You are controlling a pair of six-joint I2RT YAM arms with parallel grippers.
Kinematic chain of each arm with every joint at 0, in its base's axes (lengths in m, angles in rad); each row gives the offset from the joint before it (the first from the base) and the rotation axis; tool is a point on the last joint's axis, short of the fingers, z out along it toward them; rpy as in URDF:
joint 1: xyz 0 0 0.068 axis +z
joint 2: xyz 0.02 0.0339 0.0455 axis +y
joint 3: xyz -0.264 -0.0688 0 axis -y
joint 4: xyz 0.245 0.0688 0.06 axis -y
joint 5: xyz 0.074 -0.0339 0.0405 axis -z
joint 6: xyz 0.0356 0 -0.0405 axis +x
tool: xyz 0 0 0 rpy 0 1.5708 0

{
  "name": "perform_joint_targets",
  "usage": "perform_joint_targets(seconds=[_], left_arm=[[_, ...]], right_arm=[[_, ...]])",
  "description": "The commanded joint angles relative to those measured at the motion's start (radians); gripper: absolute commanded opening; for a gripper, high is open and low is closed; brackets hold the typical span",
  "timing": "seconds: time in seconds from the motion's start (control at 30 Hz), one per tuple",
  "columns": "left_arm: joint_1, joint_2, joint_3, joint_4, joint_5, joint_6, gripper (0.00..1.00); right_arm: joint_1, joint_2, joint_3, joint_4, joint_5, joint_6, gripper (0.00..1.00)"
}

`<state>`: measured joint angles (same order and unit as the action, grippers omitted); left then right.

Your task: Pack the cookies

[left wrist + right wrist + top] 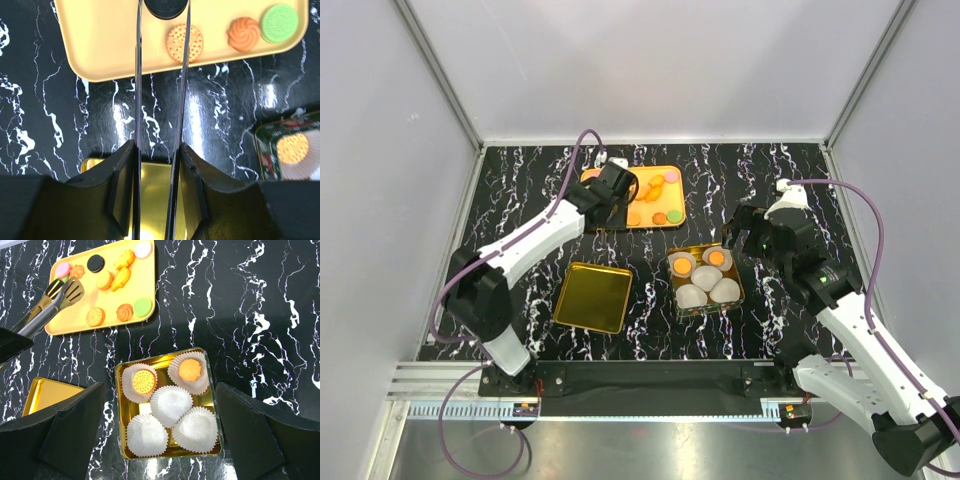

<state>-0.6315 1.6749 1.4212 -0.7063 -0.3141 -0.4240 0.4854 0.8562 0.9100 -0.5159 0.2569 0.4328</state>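
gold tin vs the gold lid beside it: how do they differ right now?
The gold tin holds five white paper cups, two with a cookie; the gold lid holds nothing. The tin has raised walls; the lid looks shallow. In the top view the tin lies right of the lid. Both are gold, rectangular and flat on the table.

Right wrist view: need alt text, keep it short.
A square gold tin holds five white pleated paper cups, two containing round orange cookies and three empty, framed by the right arm's open black fingers. Behind it on the black marbled table, metal tongs extend over a yellow tray of assorted cookies.
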Motion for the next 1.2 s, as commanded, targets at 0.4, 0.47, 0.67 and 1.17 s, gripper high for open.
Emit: perform_joint_targets(seconds=[0.4,0.47,0.67,1.17], left_arm=[[-0.232,-0.178,-0.041,-0.036,-0.052,-0.056,0.40],[-0.266,-0.193,-0.041,-0.045,-0.051,-0.067,0.40],[-0.349,-0.234,-0.059,-0.058,-0.034,-0.096,0.40],[-0.557,-0.225,-0.090,-0.070,-0.045,-0.186,0.41]], right_arm=[[0.004,0.001,0.024,0.031,0.016,-0.014,1.00],[0.004,0.000,0.024,0.031,0.019,-0.014,1.00],[0.004,0.007,0.029,0.030,0.028,-0.016,1.00],[0.004,0.007,0.026,0.030,0.031,-0.016,1.00]])
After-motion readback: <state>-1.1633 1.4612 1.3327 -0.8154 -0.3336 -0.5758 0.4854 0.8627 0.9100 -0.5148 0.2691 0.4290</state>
